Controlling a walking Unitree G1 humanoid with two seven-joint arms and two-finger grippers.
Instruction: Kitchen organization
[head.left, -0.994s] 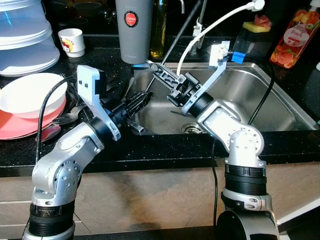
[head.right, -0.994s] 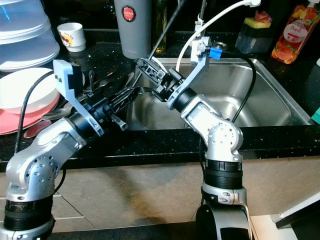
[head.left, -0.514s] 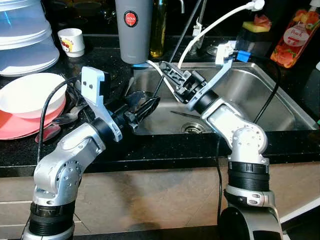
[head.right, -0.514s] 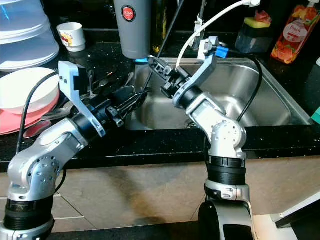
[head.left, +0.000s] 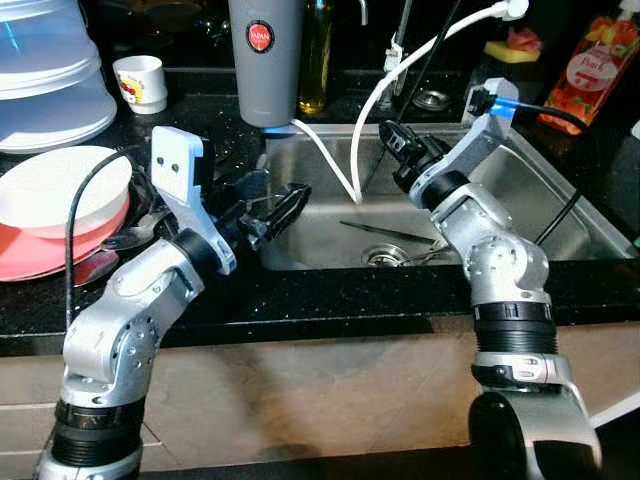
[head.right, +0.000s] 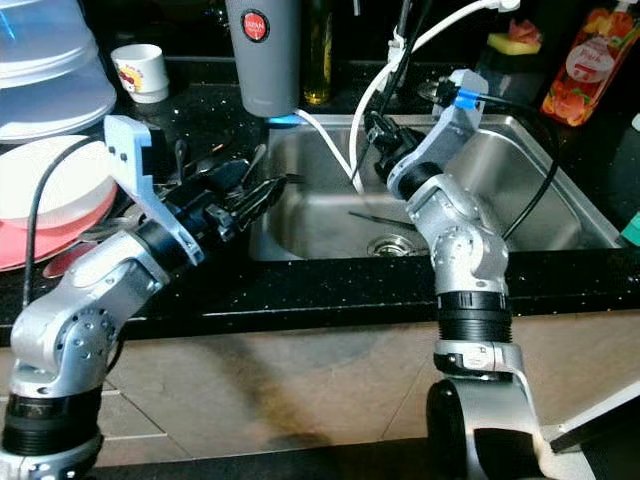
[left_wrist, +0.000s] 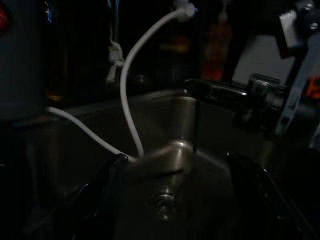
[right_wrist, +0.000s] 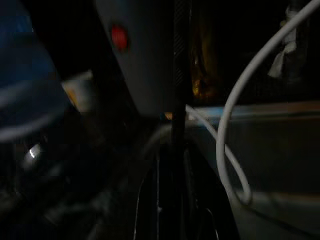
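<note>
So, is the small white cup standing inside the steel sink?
No, the small white cup stands on the black counter, left of the steel sink.

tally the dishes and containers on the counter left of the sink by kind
White bowl stacked on the pink plate: 1
Pink plate: 1
Small white printed cup: 1
Tall grey cylindrical container with a red round label: 1
Clear plastic lidded tubs: at least 2
Total: at least 6

White hose (head.left: 330, 150), orange soap bottle (head.left: 590, 62), sponge (head.left: 507, 48).
</note>
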